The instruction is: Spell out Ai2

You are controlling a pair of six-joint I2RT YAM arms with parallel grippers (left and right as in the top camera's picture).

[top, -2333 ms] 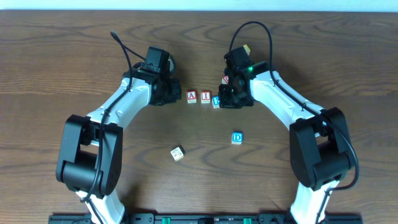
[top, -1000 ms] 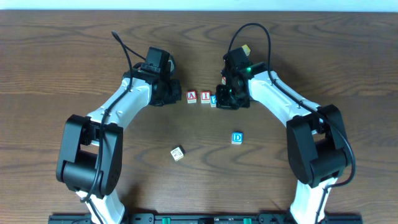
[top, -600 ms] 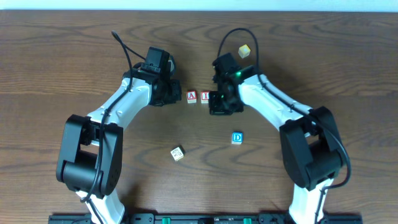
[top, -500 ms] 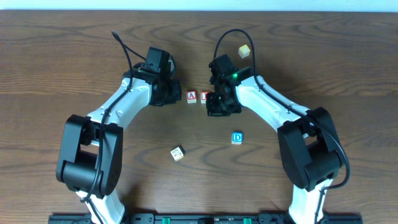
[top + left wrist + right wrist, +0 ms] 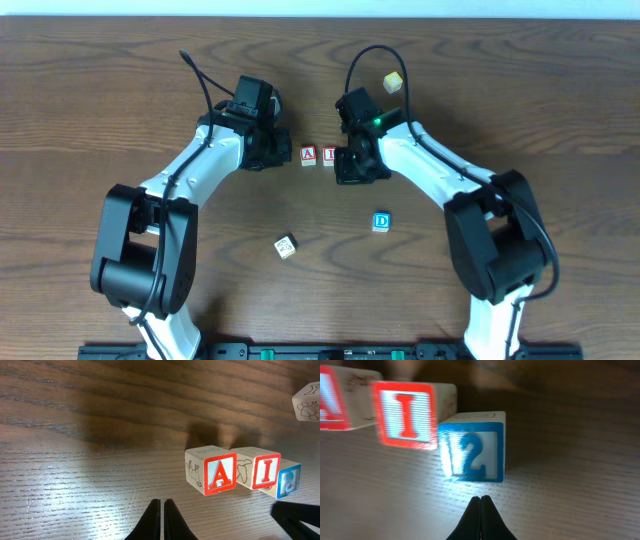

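The red A cube (image 5: pixel 308 155) and the red I cube (image 5: pixel 329 155) stand side by side at the table's middle back. The blue 2 cube (image 5: pixel 472 452) stands against the I cube's (image 5: pixel 407 415) right side, set slightly nearer the right wrist camera. In the overhead view the right gripper (image 5: pixel 350 165) hides it. The right gripper (image 5: pixel 481 497) is shut and empty, its tips just in front of the 2. The left gripper (image 5: pixel 161 502) is shut and empty, above the table left of the A cube (image 5: pixel 218 471). The I cube (image 5: pixel 265 469) and 2 cube (image 5: pixel 288 481) also show in the left wrist view.
A blue D cube (image 5: pixel 381 221) lies in front of the right arm. A pale cube (image 5: pixel 286 246) lies at front centre. A yellowish cube (image 5: pixel 392 81) sits at the back. A cube with a bee drawing (image 5: pixel 307 402) lies behind the row.
The right gripper has moved left with the 2 cube ahead of it, and the 2 now rests against the I. The yellowish cube at the back came fully into view. The left arm stayed still.
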